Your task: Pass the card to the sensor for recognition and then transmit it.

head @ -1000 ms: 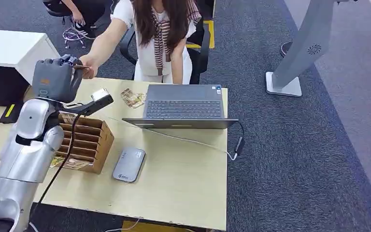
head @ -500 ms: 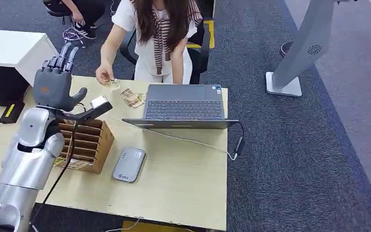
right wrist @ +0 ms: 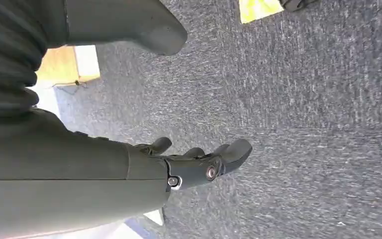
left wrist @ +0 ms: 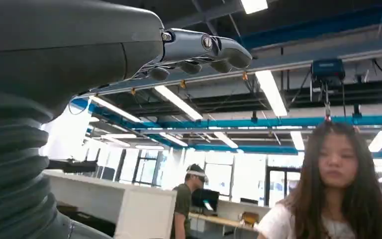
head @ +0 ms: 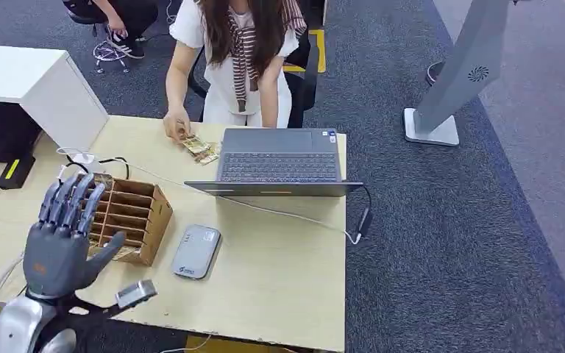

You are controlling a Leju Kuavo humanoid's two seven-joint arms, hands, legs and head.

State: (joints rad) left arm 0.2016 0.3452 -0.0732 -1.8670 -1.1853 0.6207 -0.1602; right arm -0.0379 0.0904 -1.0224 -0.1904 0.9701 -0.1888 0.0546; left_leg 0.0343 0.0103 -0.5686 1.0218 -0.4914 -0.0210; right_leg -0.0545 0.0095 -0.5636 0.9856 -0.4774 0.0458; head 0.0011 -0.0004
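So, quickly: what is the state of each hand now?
Left hand: open, holding nothing.
Right hand: open, holding nothing, above the carpet.

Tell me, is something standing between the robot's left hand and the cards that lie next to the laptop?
Yes. The cardboard organizer box sits on the table between the left hand and the cards, and the person's hand rests right on the cards.

cards (head: 201, 149): small stack of patterned tan/green cards, flat on the wooden table, just beside the laptop's far-left corner; a person's hand rests on the stack's far end
sensor (head: 196, 251): grey flat rounded-rectangle reader, lying flat on table, between the slotted cardboard box and the laptop's front edge, nothing on it
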